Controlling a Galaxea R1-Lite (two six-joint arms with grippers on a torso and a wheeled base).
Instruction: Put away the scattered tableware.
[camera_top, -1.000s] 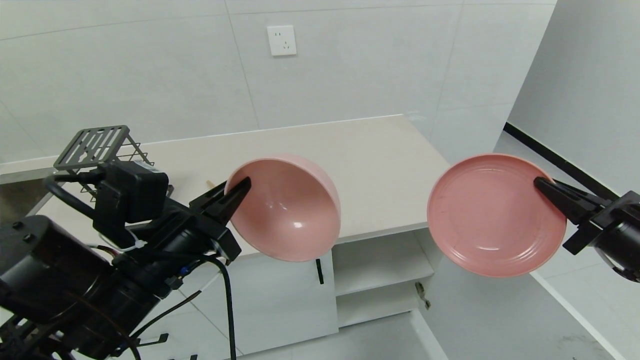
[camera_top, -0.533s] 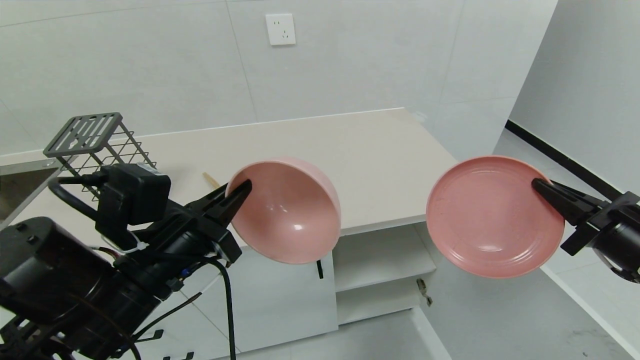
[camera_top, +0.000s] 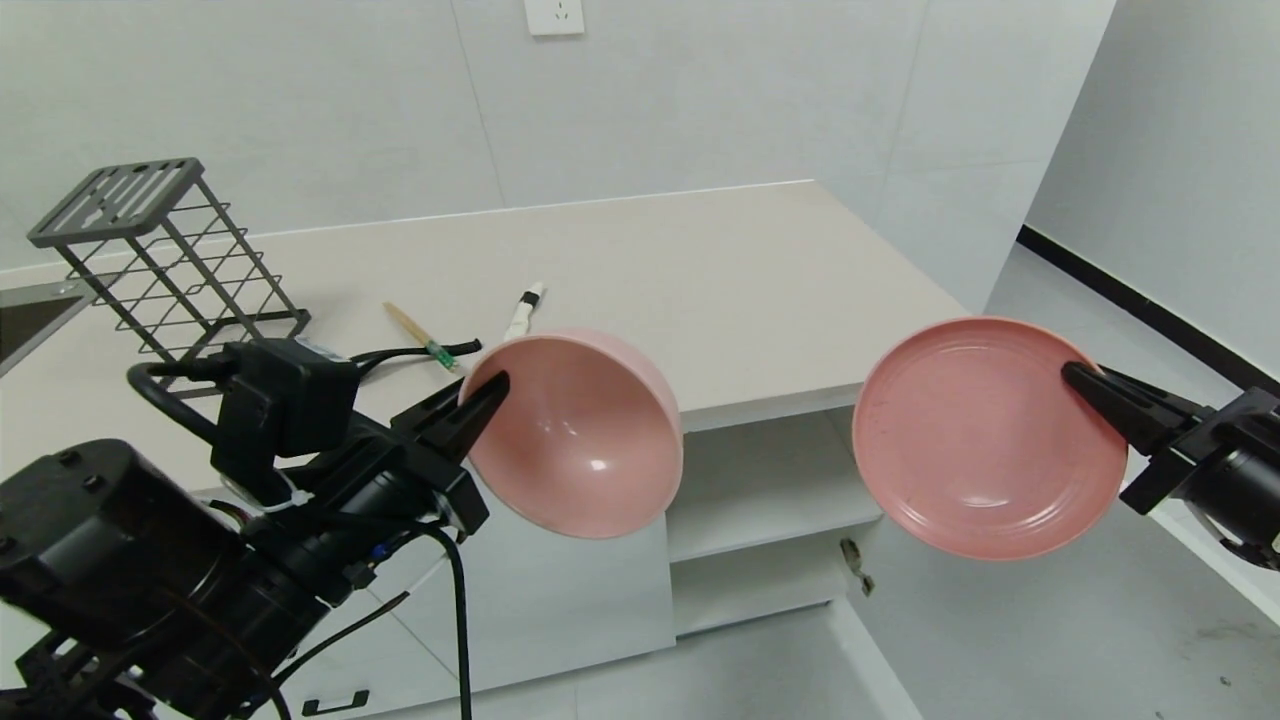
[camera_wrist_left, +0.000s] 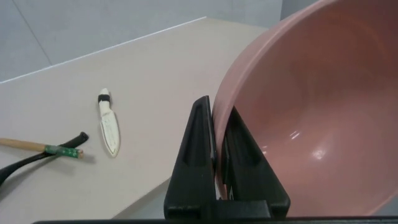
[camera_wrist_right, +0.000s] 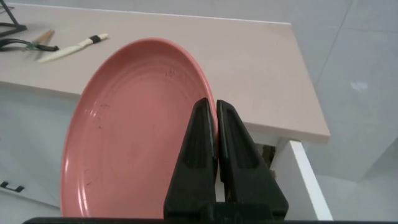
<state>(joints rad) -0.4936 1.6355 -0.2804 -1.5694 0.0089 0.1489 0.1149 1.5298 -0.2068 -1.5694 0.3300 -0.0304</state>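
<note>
My left gripper (camera_top: 482, 386) is clamped on the rim of the pink bowl (camera_top: 590, 450), and my right gripper (camera_top: 1070, 372) pinches the rim of the pink plate (camera_top: 980, 440). Both dishes hang in the air off the front edge of the counter (camera_top: 700, 260), near the open shelf (camera_top: 770, 500) under it. Each hold is a thin edge pinch, so I judge either dish could pivot or slip and drop to the floor. Bowl and plate carry nothing. The wire rack (camera_top: 160, 260) stands toward the counter's left rear.

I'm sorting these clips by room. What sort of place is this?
Probably a kitchen: a beige countertop against tiled walls, a white cabinet with open shelves beneath it, and a black wire rack on top. The left gripper's pink bowl and the right gripper's pink plate fit that too.
</note>
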